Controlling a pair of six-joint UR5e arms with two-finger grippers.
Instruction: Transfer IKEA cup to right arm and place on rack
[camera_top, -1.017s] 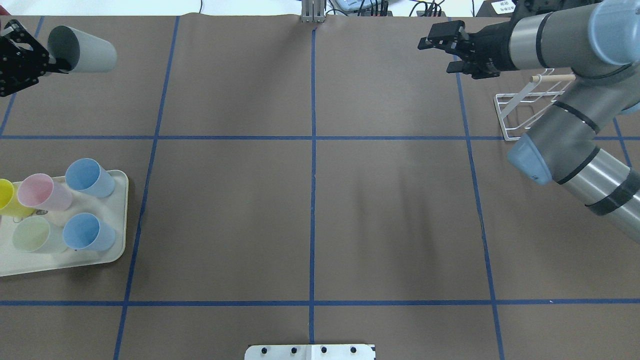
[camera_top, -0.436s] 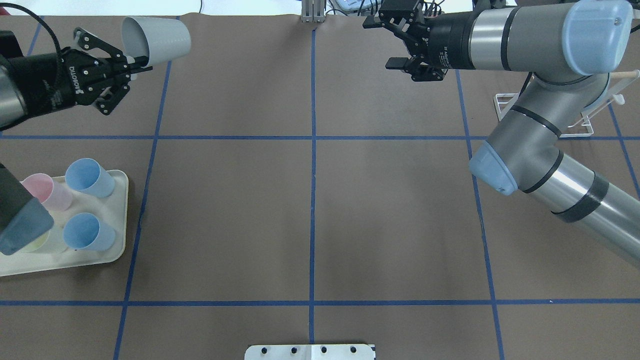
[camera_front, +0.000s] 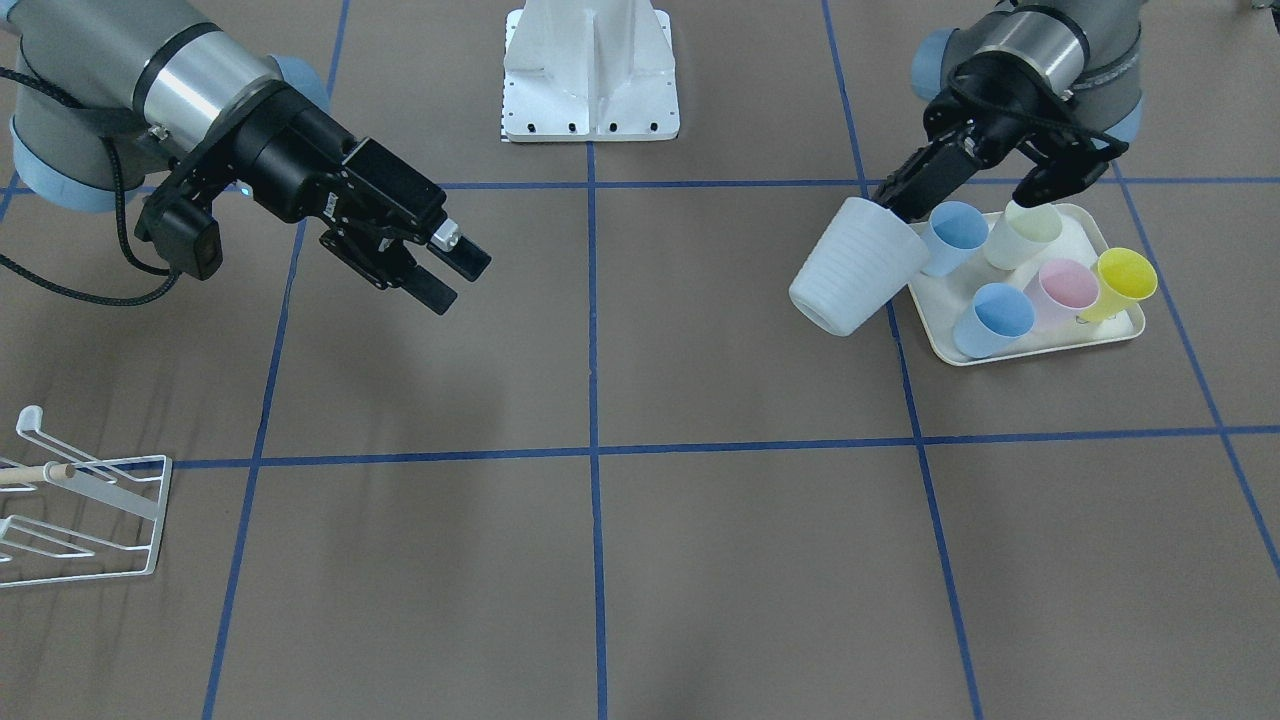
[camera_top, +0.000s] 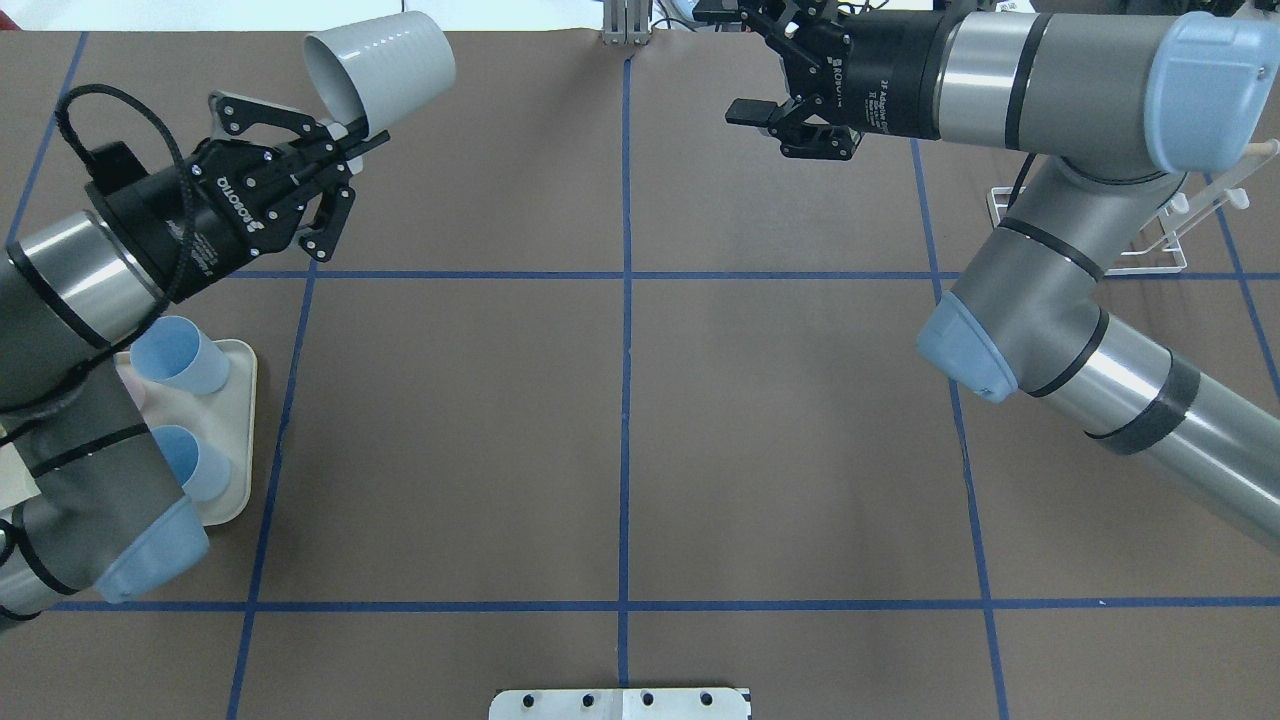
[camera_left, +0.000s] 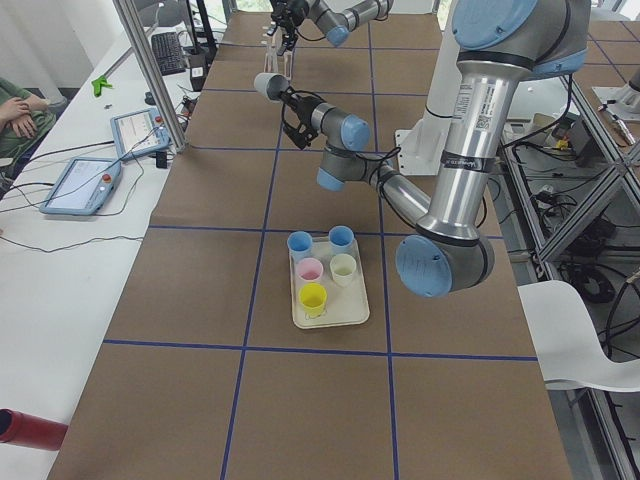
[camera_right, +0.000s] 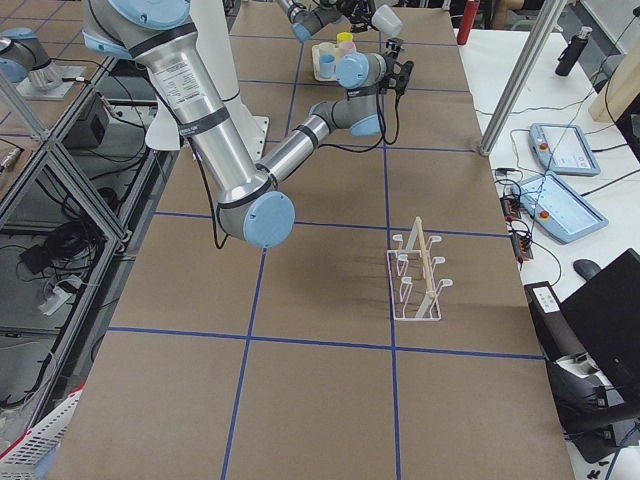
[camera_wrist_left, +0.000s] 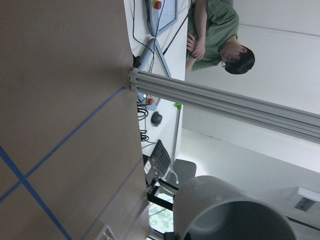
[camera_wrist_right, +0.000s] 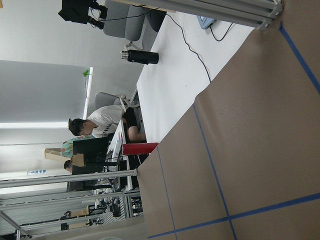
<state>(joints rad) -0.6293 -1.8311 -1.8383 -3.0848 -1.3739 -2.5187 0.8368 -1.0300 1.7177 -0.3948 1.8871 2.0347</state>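
Left gripper (camera_top: 352, 140) and right gripper (camera_top: 742, 62) are nearing upper centre; left is pinching the cup (camera_top: 385, 65) rim, right is standing apart. Rim pinch is risking slip during handover.

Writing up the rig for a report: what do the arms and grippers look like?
The left arm and right arm are silver-grey tubes with pale blue joint caps and black bands. The left gripper and right gripper are black, two-fingered, with white ROBOTIQ lettering. A black cable runs along the left arm.
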